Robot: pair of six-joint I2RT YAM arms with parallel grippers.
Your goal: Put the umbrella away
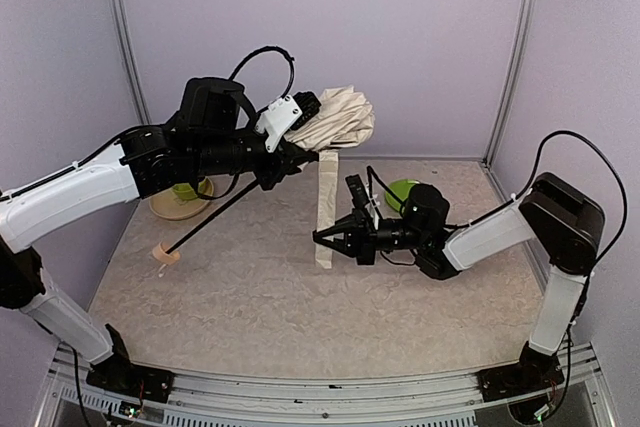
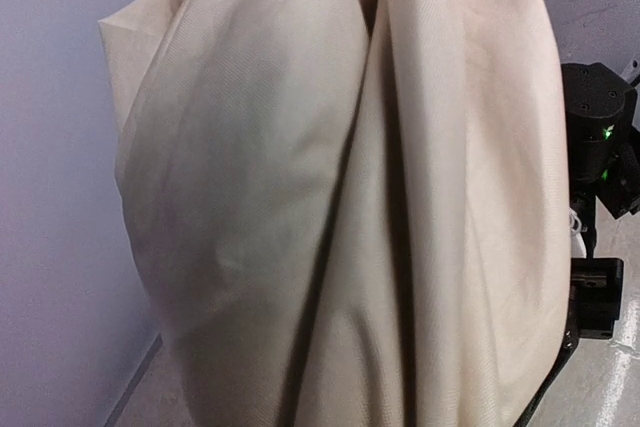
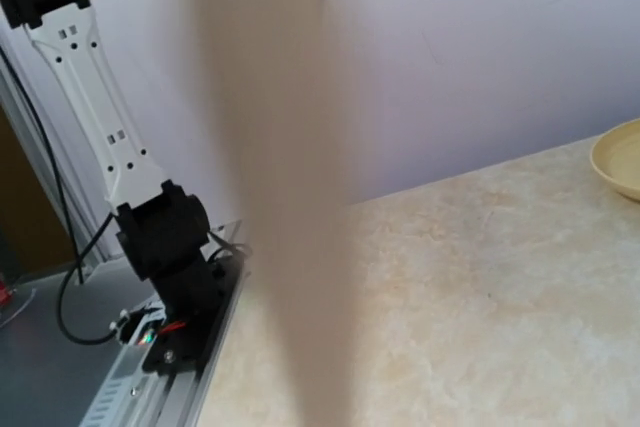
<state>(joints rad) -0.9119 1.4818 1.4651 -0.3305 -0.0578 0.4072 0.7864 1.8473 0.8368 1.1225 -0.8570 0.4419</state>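
The umbrella is held tilted above the table. Its cream canopy [image 1: 338, 117] is bunched at the top back and fills the left wrist view [image 2: 330, 207]. Its thin black shaft [image 1: 215, 215] slants down-left to the wooden knob [image 1: 165, 254], which hangs above the table. A cream strap [image 1: 325, 207] hangs from the canopy to just below my right gripper and shows as a blurred band in the right wrist view [image 3: 290, 207]. My left gripper [image 1: 300, 155] grips the umbrella at the canopy's base, its fingers hidden by fabric. My right gripper [image 1: 328, 240] is closed at the strap's lower end.
A beige plate [image 1: 172, 209] holding a green item [image 1: 188, 189] sits at the back left, and its rim shows in the right wrist view [image 3: 620, 159]. A green bowl [image 1: 400, 190] stands behind my right arm. Walls close in the back and sides.
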